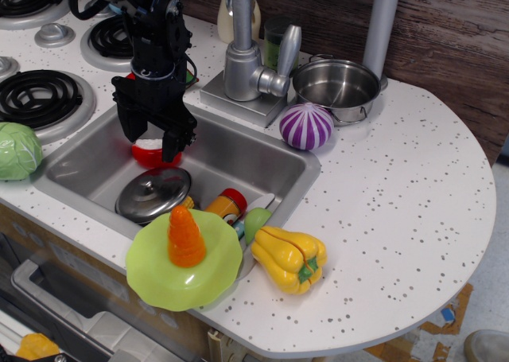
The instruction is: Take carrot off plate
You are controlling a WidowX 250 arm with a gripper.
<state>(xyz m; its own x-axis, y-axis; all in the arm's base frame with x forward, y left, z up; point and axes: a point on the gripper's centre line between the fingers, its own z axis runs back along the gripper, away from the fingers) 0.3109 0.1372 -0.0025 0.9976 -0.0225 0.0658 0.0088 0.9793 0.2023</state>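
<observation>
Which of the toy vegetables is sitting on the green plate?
The orange carrot, standing point-up on the lime-green plate. The yellow pepper lies beside the plate on the counter, and the purple onion sits near the pot.

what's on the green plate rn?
Only the carrot, standing upright on the plate, tip up. The plate overhangs the sink's front edge. The plate surface under the carrot's base is hidden. The gripper is over the sink, open.

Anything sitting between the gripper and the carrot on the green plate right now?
Nothing visibly blocks it from above. The gripper hangs open over the sink; the silver pot lid lies below the line to the carrot, which stands upright and exposed on the plate.
</observation>
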